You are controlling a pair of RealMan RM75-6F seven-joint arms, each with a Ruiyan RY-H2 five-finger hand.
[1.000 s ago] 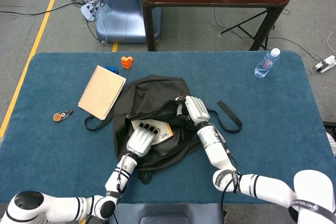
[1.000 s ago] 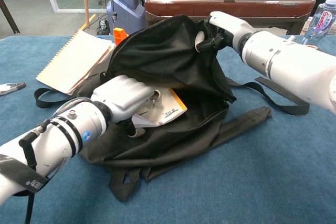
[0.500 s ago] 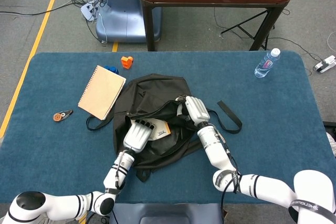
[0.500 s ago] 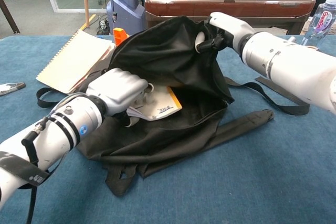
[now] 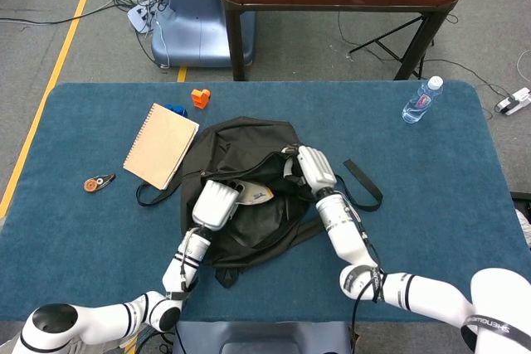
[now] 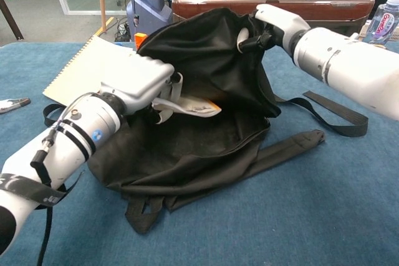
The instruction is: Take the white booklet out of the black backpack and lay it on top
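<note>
Gripping the white booklet point(image 6: 186, 105) at its near edge, the left hand point(image 6: 144, 83) holds it part-way out of the black backpack point(image 6: 206, 129), fingers curled over the cover and the thumb tucked below; the booklet lies nearly flat over the bag's open mouth, its far end still above the dark interior. In the head view the same hand point(image 5: 215, 204) sits at the left rim of the opening. The right hand point(image 6: 274, 24) pinches the upper flap of the backpack and keeps it lifted, fingers closed on the fabric. A tan spiral notebook point(image 5: 161, 144) lies beside the bag on the blue table point(image 5: 431, 205), and a water bottle point(image 5: 421, 100) stands near the far right corner.
</note>
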